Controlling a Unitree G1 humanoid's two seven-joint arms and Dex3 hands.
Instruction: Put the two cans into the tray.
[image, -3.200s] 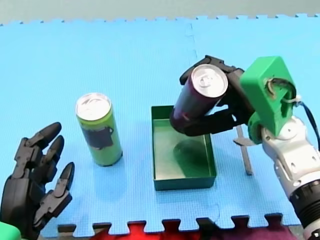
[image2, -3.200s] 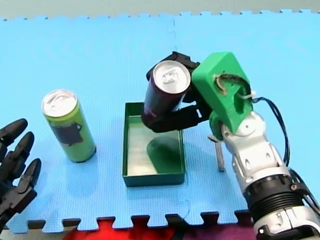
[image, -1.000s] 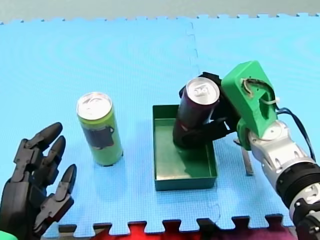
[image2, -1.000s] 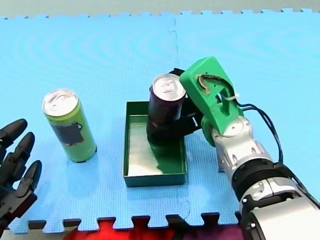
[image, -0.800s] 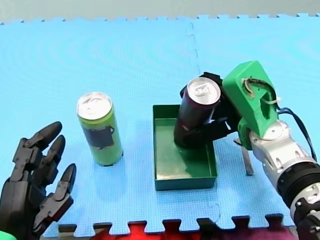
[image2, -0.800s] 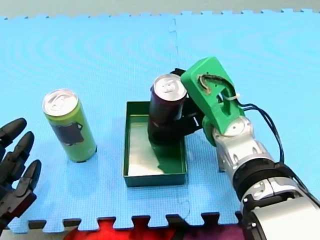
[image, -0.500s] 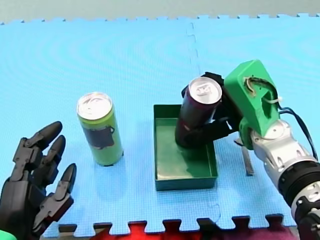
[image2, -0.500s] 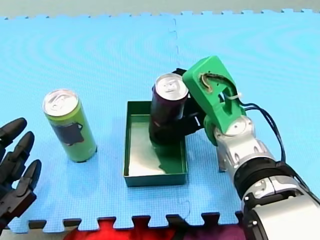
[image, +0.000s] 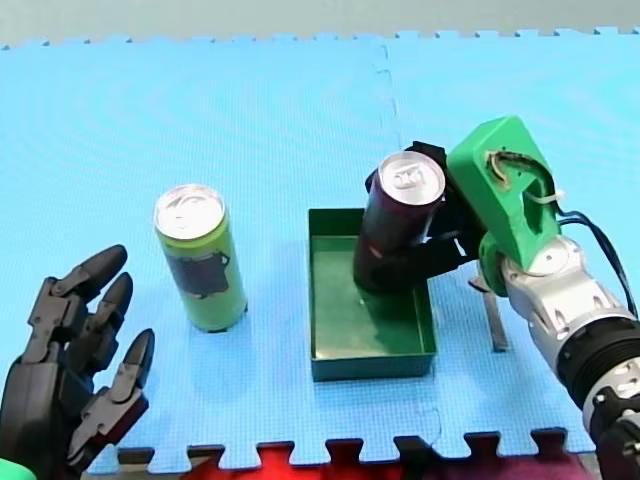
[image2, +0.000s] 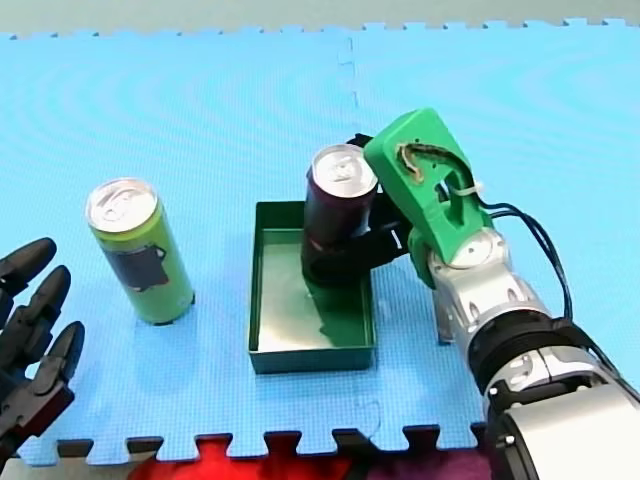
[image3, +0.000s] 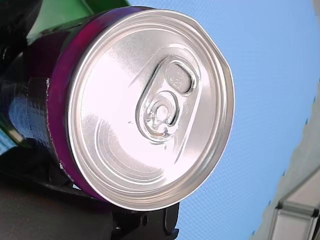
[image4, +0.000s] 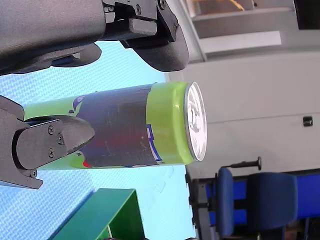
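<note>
One purple can (image: 395, 225) — clasped by right hand (image: 440, 245) — in tray (image: 370, 366); empty left hand (image: 75, 370) near green can (image: 200, 265).

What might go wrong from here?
The purple can leans in the right hand's grasp over the tray's far end; released like this, it may tip over. The tray is narrow, but the green can, standing on the mat, is clear of it. The left hand is at the near left.

My R hand (image: 428, 252) grips the purple can (image: 396, 222), slightly tilted, base inside the green tray (image: 372, 366) at its far-R end. L of the tray, the green can (image: 200, 262) stands upright on the blue foam mat (image: 200, 110). My L hand (image: 72, 385) holds nothing, at the mat's near-L corner.
</note>
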